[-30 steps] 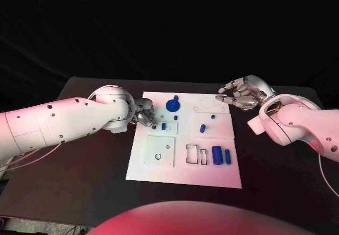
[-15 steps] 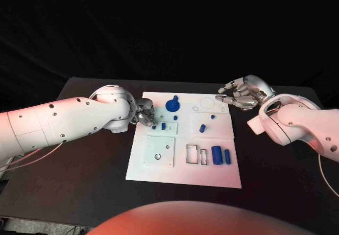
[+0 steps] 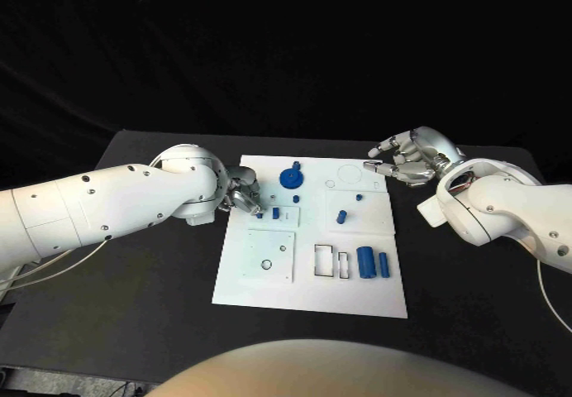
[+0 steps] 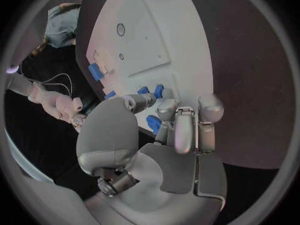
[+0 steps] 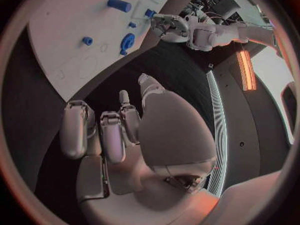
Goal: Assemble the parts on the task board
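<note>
The white task board (image 3: 312,285) lies in the middle of the table. On it sit a round blue part (image 3: 291,177), small blue pegs (image 3: 296,198) (image 3: 358,198), a short blue cylinder (image 3: 341,217) and two larger blue blocks (image 3: 373,263). My left hand (image 3: 245,198) hovers at the board's left edge, its fingertips (image 4: 164,105) right beside two small blue parts (image 3: 269,213) (image 4: 159,91). Another blue piece (image 4: 154,123) shows between thumb and fingers; I cannot tell whether it is pinched. My right hand (image 3: 409,160) hangs over the board's far right corner with loosely bent fingers (image 5: 100,130), holding nothing.
A raised white square plate with a small hole (image 3: 269,254) occupies the board's near left. Rectangular slots (image 3: 328,260) lie beside the blue blocks. Black table (image 3: 143,273) surrounds the board on all sides.
</note>
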{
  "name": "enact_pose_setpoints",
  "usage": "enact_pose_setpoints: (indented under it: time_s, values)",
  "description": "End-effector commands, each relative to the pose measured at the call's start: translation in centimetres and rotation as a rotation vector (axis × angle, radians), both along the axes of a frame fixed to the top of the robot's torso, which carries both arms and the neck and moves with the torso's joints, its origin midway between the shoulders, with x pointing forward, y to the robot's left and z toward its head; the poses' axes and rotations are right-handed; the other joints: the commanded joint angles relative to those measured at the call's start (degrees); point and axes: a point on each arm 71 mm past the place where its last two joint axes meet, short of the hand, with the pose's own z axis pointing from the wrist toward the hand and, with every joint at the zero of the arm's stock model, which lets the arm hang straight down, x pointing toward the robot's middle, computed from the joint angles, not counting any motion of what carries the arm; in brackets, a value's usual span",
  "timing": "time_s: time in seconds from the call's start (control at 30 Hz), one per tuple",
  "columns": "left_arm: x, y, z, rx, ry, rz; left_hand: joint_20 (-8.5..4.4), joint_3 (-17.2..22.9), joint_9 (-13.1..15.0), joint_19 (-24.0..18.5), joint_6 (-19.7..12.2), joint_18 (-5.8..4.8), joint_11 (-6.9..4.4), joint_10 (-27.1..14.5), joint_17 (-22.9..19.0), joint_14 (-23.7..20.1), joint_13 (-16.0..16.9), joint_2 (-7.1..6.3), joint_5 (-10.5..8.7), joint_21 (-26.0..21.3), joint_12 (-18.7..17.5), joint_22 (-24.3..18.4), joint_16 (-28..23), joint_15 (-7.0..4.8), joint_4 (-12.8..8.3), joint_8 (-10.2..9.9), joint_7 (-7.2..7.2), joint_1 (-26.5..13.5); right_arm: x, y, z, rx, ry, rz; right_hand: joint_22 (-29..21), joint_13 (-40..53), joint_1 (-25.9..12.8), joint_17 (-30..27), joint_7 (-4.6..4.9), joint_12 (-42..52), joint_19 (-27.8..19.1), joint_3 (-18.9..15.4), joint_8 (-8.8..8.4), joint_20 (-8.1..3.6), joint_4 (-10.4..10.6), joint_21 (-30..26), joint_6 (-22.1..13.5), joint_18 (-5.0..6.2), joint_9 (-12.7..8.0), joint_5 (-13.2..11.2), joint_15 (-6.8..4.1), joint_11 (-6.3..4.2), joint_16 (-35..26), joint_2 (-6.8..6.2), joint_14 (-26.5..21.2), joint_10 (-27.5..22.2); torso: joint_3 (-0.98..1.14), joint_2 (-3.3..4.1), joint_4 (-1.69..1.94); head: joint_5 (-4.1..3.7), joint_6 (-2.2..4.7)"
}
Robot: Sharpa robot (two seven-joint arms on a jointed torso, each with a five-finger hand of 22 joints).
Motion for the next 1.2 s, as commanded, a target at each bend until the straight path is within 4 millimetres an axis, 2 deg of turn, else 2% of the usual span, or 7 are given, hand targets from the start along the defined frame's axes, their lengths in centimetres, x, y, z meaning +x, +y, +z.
enact_pose_setpoints:
  time_s: [0.03, 0.2, 0.33, 0.7, 0.87, 1.0, 1.2]
  values:
    - [-0.1, 0.1, -0.4, -0.008, 0.023, 0.008, -0.23, -2.0, -0.13, 0.07, 0.43, -0.94, 0.01, -0.17, 2.69, 3.0, -0.06, -0.15, -0.34, -0.4, -0.19, -0.11, 0.15, -0.25, 1.42, -0.37, 0.1, -1.21, -0.1, 0.1, 0.0, -0.015, -0.003, 0.02, 4.08, 1.83, -0.45, 7.45, 0.14, -0.09, -0.38, 0.31, 0.29, -0.1, 0.13, -0.27, -0.41, 0.72, 0.06, -0.03, -0.23, -0.21, -0.31, -0.31, 4.23, -0.29, 0.0, 0.05, -0.01, 0.06, 0.01]
    - [0.2, 0.4, -0.2, -0.022, -0.004, 0.034, -0.24, -3.65, -0.2, -0.12, 0.63, -0.85, -0.03, -0.62, 2.72, 3.01, -0.74, -0.31, -0.26, -0.67, -0.62, -0.59, 0.16, -0.27, 2.14, -0.48, 0.05, -1.22, -0.1, 0.1, 0.0, -0.017, -0.004, 0.019, 4.08, 1.83, -0.45, 7.45, 0.14, -0.09, -0.38, 0.31, 0.29, -0.1, 0.13, -0.27, -0.41, 0.72, 0.06, -0.03, -0.23, -0.21, -0.31, -0.31, 4.23, -0.29, -0.04, 0.09, 0.0, 0.06, 0.01]
    - [0.3, 0.6, -0.1, -0.026, -0.016, 0.048, -0.23, -7.47, -0.35, 0.01, 0.83, -0.86, 0.01, -0.8, 2.71, 3.01, -1.01, -0.19, -0.12, -0.8, -0.85, -0.64, 0.15, -0.24, 4.09, -0.79, 0.09, -1.2, -0.1, 0.1, 0.0, -0.017, -0.005, 0.019, 4.08, 1.83, -0.45, 7.45, 0.14, -0.09, -0.38, 0.31, 0.29, -0.1, 0.13, -0.27, -0.41, 0.72, 0.06, -0.03, -0.23, -0.21, -0.31, -0.31, 4.23, -0.29, 0.0, 0.01, -0.03, 0.01, 0.01]
    - [0.5, 0.7, 0.0, -0.037, -0.03, 0.061, -0.2, -13.72, -0.61, 0.19, 1.26, -0.89, 0.04, -0.71, 2.73, 3.02, -0.91, 0.17, 0.12, -0.86, -0.82, -0.58, 0.14, -0.22, 4.9, -1.22, 0.09, -2.01, -0.1, 0.0, 0.0, -0.017, -0.006, 0.017, 4.09, 1.8, -0.52, 7.49, 0.15, -0.11, -0.37, 0.31, 0.32, -0.1, 0.16, -0.27, -0.48, 0.72, 0.05, -0.03, -0.23, -0.2, -0.3, -0.32, 4.24, -0.31, 0.01, 0.03, -0.05, -0.01, 0.01]
    - [0.5, 0.5, 0.4, -0.079, -0.039, 0.073, -0.21, -20.28, -0.8, 0.24, 1.54, -0.89, 0.0, -0.62, 2.74, 3.02, -0.79, 1.58, 0.26, -0.91, -0.76, -0.61, 0.14, -0.24, 5.0, -1.54, 0.02, -2.79, -0.1, 0.0, 0.0, -0.017, -0.007, 0.016, 4.09, 1.8, -0.52, 7.49, 0.15, -0.11, -0.37, 0.31, 0.32, -0.1, 0.16, -0.27, -0.48, 0.72, 0.05, -0.03, -0.23, -0.2, -0.3, -0.32, 4.24, -0.31, 0.0, 0.03, -0.06, -0.07, 0.01]
    - [0.7, 0.5, 0.8, -0.142, -0.066, 0.096, -0.28, -29.05, -0.76, 0.21, 1.41, -0.86, -0.03, -0.7, 2.74, 3.02, -0.82, 3.35, 0.33, -1.02, -0.78, -0.77, 0.12, -0.3, 5.07, -1.64, -0.05, -3.48, -0.1, 0.0, 0.0, -0.016, -0.008, 0.015, 4.09, 1.77, -0.54, 7.38, 0.15, -0.14, -0.37, 0.34, 0.35, -0.1, 0.16, -0.29, -0.51, 0.72, 0.04, -0.02, -0.22, -0.2, -0.34, -0.32, 4.21, -0.33, 0.07, 0.0, -0.05, -0.15, 0.01]
    - [1.0, 0.5, 1.7, -0.234, -0.145, 0.124, -0.11, -33.68, -0.78, -0.61, -0.17, -0.63, 0.41, -2.35, 2.65, 2.98, -2.91, 4.64, 0.4, -1.74, -2.07, -2.16, 0.07, 0.04, 5.03, -2.16, 0.5, -3.82, -0.1, -0.1, 0.0, -0.016, -0.009, 0.014, 4.09, 1.77, -0.54, 7.38, 0.15, -0.14, -0.37, 0.34, 0.35, -0.1, 0.16, -0.29, -0.51, 0.72, 0.04, -0.02, -0.22, -0.2, -0.34, -0.32, 4.21, -0.33, 0.04, -0.03, 0.02, -0.29, 0.01]
